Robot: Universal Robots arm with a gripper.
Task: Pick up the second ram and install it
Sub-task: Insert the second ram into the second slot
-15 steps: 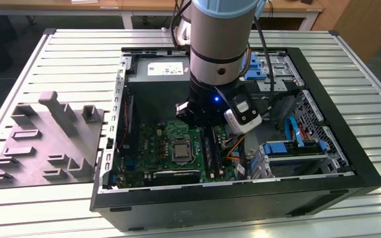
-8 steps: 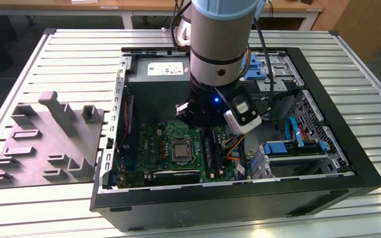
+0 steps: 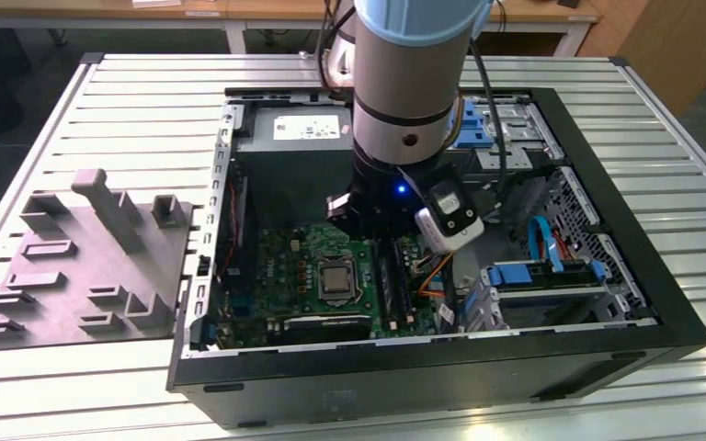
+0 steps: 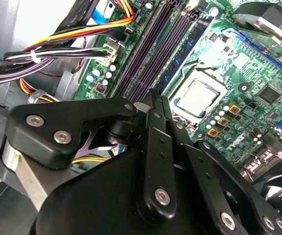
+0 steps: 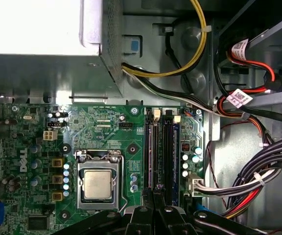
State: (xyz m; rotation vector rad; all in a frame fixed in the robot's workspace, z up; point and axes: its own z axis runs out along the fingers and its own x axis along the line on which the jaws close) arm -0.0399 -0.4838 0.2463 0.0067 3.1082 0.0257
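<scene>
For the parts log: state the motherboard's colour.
The motherboard is green; it shows best in the first wrist view.

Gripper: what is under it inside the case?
Long dark memory slots on the green motherboard, beside the silver processor socket. The gripper itself covers their near end, so what sits there is hidden.

The ram (image 4: 184,53) is a long, thin bluish-green strip with a row of dark chips. It stands on edge on the motherboard, between the silver socket and the dark slots, parallel to them.
</scene>
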